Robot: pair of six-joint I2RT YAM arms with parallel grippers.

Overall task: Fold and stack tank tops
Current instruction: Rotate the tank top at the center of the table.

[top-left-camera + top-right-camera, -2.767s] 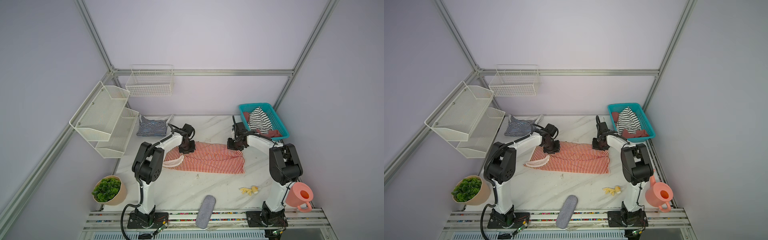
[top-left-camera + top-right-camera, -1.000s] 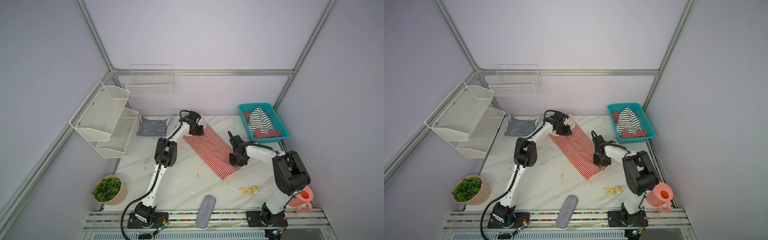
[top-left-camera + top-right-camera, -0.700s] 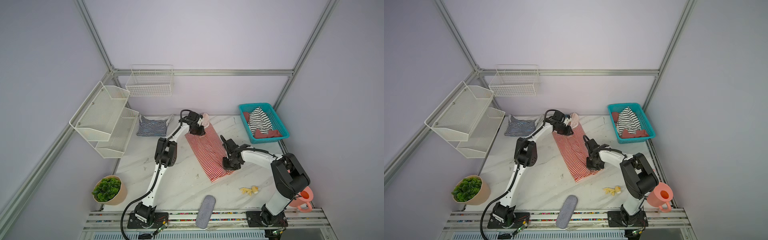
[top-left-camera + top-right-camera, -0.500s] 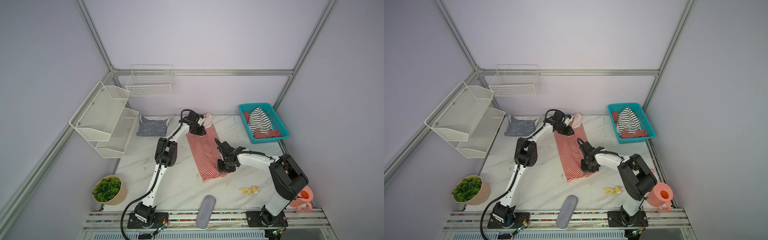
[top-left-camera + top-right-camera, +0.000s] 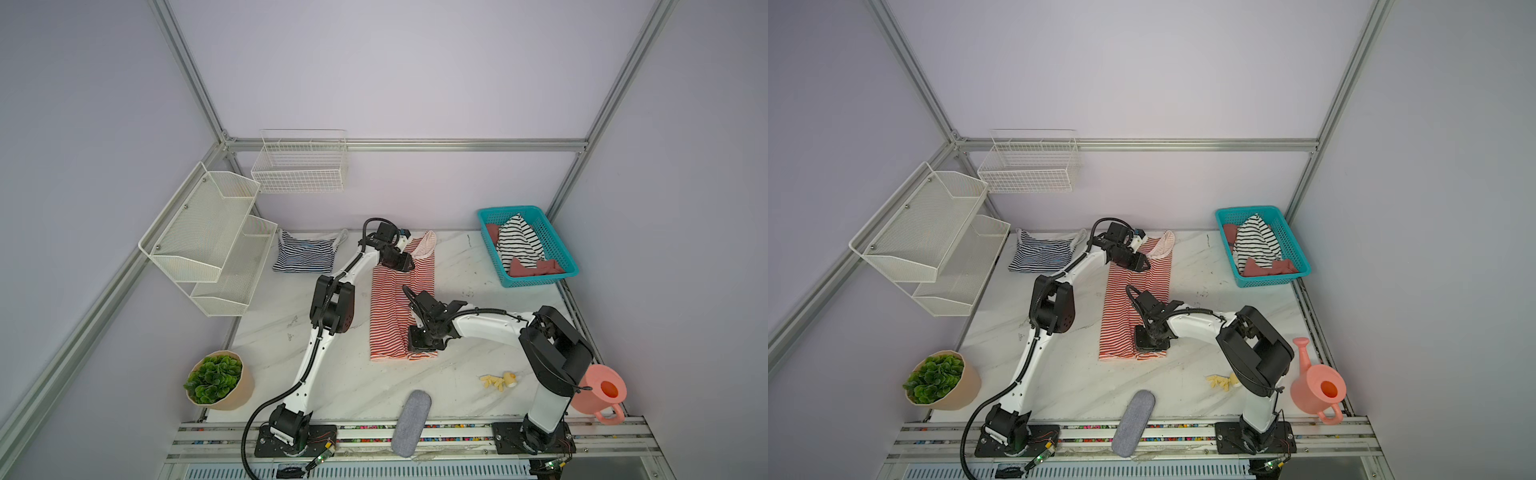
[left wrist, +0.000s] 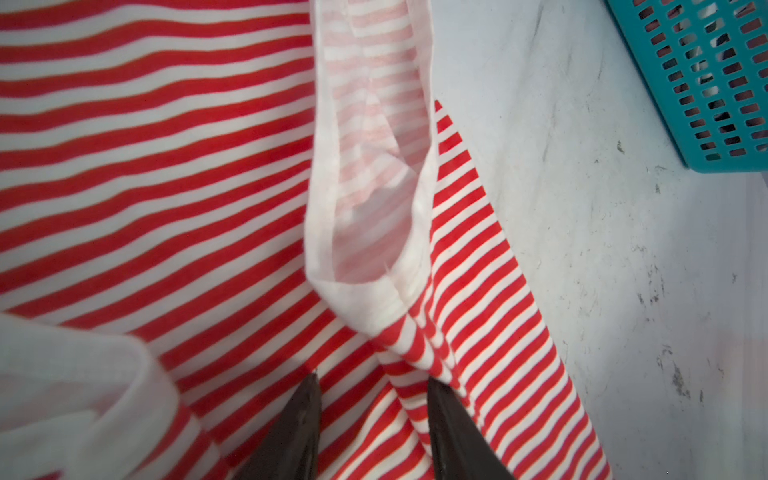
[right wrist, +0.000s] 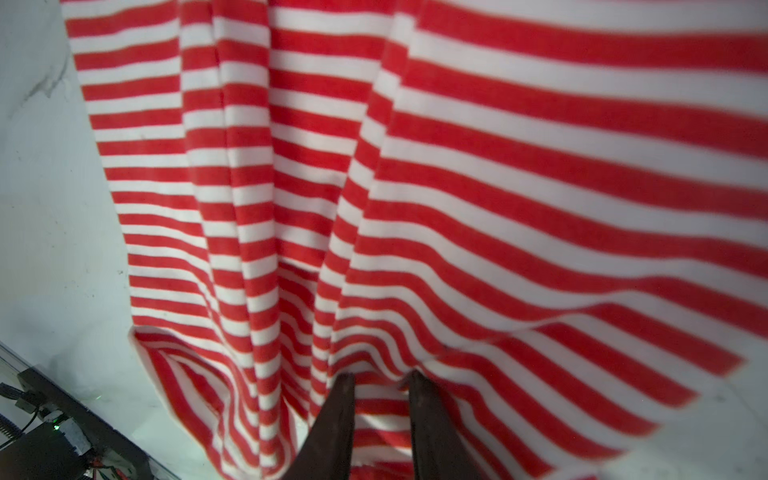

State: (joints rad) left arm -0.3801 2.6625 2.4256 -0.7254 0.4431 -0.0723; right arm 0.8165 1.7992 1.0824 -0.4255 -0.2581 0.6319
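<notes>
Tank top (image 5: 388, 316) corner under right arm (image 5: 486, 324)

- Robotics lab cell: aluminium frame (image 5: 405, 144) and plain lilac panels (image 5: 395, 62) enclose a marble-look tabletop (image 5: 361, 386).
- Left arm (image 5: 332, 307) and right arm (image 5: 490, 324) bolted to a front rail (image 5: 457, 442), well apart from their fingers (image 7: 336, 415).

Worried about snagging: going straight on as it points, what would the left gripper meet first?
The red-and-white tank top, its pale-trimmed strap fold just ahead of the left gripper; depth unclear.
</notes>
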